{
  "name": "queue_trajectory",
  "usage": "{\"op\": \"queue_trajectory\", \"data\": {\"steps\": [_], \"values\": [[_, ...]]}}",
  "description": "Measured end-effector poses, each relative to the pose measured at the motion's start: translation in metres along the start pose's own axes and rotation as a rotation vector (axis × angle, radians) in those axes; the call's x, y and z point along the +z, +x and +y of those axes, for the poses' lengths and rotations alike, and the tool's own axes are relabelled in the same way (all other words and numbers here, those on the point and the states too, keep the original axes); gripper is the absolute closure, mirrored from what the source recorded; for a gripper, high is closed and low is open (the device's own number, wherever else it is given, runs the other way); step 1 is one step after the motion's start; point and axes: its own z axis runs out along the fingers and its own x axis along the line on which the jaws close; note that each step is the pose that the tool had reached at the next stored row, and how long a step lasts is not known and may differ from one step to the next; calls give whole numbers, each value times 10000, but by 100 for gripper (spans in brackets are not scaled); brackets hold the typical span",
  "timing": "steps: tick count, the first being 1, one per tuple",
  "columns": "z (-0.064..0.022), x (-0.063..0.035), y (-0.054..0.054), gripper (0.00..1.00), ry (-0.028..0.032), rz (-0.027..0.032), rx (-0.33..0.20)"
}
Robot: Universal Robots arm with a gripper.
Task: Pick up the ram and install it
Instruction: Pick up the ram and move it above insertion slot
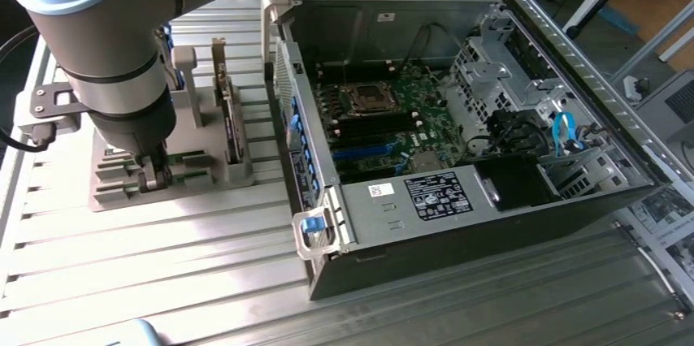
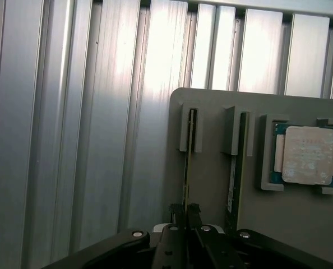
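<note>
Wrist view. Gripper with fingers drawn almost shut, pinching the thin upper edge of the ram from both flat sides. Standing on edge in the outermost slot of the grey holder, next to the bare ribbed counter. Long axis running straight away from the fingertips toward the slot's end posts. Gripped near the middle of the stick rather than at one end, by the look of it. In the next slot over, parallel and just beside it, a darker card. Beyond that, well apart, the square CPU in its own pocket.

Exterior view. At the exterior view's left, mid-height, the arm pointing down, with the gripper sunk into the holder. Holder slots lying roughly parallel to the near wall of the open computer case, which takes up the centre and right of the frame. Motherboard exposed inside, toward the upper centre. Judged from this: install site off to the exterior view's right of the fingers, across that case wall.
</note>
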Motion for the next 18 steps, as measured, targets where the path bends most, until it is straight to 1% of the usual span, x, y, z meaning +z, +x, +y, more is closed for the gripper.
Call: {"op": "queue_trajectory", "data": {"steps": [5,18], "values": [[0,-5,0,87,-1,1,0],[3,-94,0,87,0,2,0]]}}
